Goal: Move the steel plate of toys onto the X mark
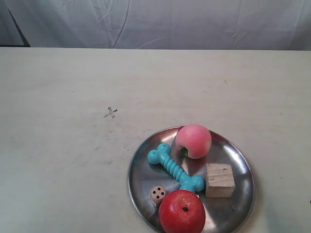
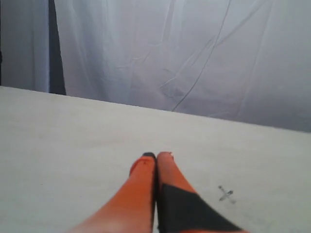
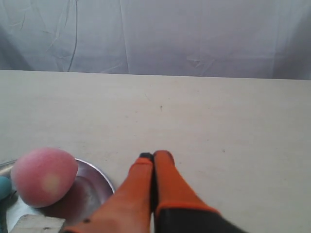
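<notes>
I see the desk [image 1: 58, 184] almost bare. The plate [image 1: 141, 179] lies by the edge opposite the curtain [image 1: 155, 22], toward the exterior view's right corner, and its lowest rim is cut off by the picture.

The left claw [image 2: 156, 155] and the right claw [image 3: 153, 155] are both closed, tips pressed together with nothing between. Both hover high above the desk, away from the plate and the X.

On the plate are the apple [image 1: 182, 211], the peach [image 1: 193, 141], the bone [image 1: 176, 168], the cube [image 1: 219, 180] and the die [image 1: 157, 194]. All of them are loose. The X [image 1: 111, 112] is apart from the plate, more to the middle of the desk.

I judge the plate stiff, smooth and slippery, with a thin rim. I would pinch a bare part of the rim close to the peach and then slide the plate instead of lifting it, because the two round fruits may roll out if it tilts.
</notes>
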Controlling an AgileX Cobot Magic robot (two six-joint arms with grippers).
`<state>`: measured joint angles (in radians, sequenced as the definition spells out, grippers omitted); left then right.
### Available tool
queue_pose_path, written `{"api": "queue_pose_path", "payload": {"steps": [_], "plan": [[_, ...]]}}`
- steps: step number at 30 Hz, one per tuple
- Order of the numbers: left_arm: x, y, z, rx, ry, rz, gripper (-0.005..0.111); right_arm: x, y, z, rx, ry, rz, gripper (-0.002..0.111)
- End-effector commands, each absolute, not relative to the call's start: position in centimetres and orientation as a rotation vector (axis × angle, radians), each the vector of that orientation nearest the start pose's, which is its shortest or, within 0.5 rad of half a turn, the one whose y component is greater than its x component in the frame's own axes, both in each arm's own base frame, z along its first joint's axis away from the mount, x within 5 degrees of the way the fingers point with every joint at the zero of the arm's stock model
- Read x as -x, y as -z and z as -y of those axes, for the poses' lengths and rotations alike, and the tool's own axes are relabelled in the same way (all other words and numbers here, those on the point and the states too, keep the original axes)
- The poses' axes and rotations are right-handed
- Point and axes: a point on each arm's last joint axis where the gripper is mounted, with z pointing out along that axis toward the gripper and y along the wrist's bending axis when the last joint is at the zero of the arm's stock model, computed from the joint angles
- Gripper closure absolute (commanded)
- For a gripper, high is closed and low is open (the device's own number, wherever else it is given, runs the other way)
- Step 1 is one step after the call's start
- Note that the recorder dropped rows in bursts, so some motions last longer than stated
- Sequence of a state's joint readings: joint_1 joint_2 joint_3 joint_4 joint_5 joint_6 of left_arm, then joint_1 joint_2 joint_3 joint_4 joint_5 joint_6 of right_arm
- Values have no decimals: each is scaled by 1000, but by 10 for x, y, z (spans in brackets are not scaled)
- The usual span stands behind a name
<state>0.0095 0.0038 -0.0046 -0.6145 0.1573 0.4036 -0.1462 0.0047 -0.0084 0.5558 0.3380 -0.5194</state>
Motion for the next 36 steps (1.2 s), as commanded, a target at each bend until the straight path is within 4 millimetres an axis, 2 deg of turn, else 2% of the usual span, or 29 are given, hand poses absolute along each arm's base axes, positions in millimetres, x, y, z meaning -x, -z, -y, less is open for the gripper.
{"api": "queue_pose_path", "payload": {"steps": [1,4,8,10,13,15,17,20,23,26,28,30,33,36], "plan": [[-56,-208,7,366,496,-1520,107,-56,-191,-6,-41,-47,-1726,109],[-56,-211,4,502,600,-1453,107,-56,-197,-9,-200,-237,-1659,109],[-56,-213,4,730,850,-1368,107,-56,-208,-15,-544,-713,-1494,109],[-55,-219,2,863,988,-1283,107,-56,-212,-15,-674,-885,-1406,109],[-53,-231,-5,910,958,-1201,107,-56,-215,-8,-793,-919,-1319,109],[-50,-241,-10,854,853,-1175,107,-56,-215,-4,-883,-963,-1258,109],[-46,-256,-10,708,717,-1177,107,-56,-220,-4,-875,-964,-1246,109],[-42,-272,-7,465,486,-1200,107,-50,-245,-6,-771,-945,-1215,109],[-48,-277,-7,315,298,-1239,107,-43,-270,1,-608,-653,-1193,109],[-68,-281,-8,329,290,-1310,107,-45,-292,12,-572,-408,-1193,109],[-83,-287,-4,306,296,-1383,107,-57,-299,12,-501,-314,-1280,109],[-104,-294,4,231,289,-1490,107,-81,-301,6,-412,-312,-1430,109],[-137,-296,24,-23,242,-1735,107,-124,-290,-3,-298,-380,-1713,109],[-168,-281,44,-173,272,-1969,107,-163,-272,-11,-228,-510,-1980,109]]}}
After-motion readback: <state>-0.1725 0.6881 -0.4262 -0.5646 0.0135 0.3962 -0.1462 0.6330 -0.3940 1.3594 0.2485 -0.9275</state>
